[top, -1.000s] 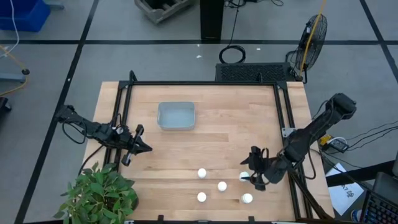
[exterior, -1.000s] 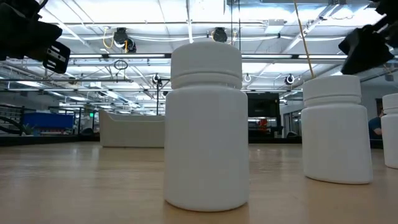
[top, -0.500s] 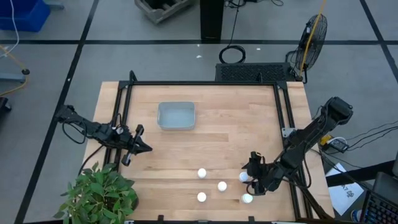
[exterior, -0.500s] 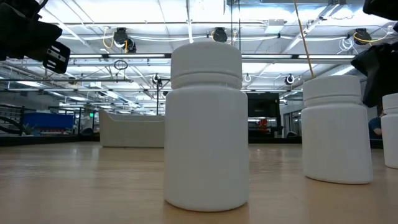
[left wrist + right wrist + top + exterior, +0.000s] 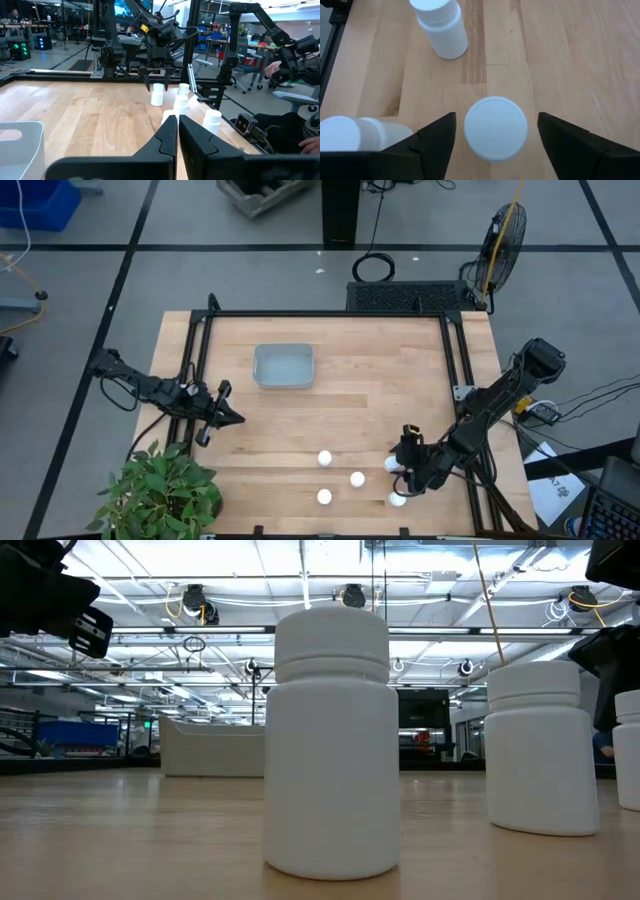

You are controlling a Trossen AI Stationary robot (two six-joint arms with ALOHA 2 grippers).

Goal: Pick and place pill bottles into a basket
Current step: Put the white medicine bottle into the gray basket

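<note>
— Your right claw (image 5: 403, 476): how does it stand?

— Spread wide, operator. In your right wrist view the two dark fingers (image 5: 437, 137) sit on either side of one white bottle (image 5: 496, 128), seen cap-on from above, with clear wood showing between each finger and the cap. It grips nothing. From overhead it hangs over the near right part of the table (image 5: 370, 390), above the right-hand pair of bottles.

— And your left claw (image 5: 226, 417)?

— Parked at the table's left edge, level with the gap between basket and bottles. Your left wrist view shows its fingers (image 5: 167, 135) pressed together, holding nothing.

— Now the rest, biggest first.

— You have the wooden table, with a potted plant (image 5: 160, 490) at its near left corner. Next, the basket (image 5: 283, 366), pale grey-blue, sitting toward the far left of the table, well apart from every bottle. You can see nothing inside it.

— The bottles?

— Five, all upright on the wood along the near edge. Three stand clear of the claw: one (image 5: 325, 459) nearest the basket, one (image 5: 357, 478) to its right, one (image 5: 324, 497) closest to the edge. Two more (image 5: 392, 464) (image 5: 397, 500) lie at the right claw, partly under it. Your low view puts one bottle (image 5: 331, 740) right in front of the lens.
</note>
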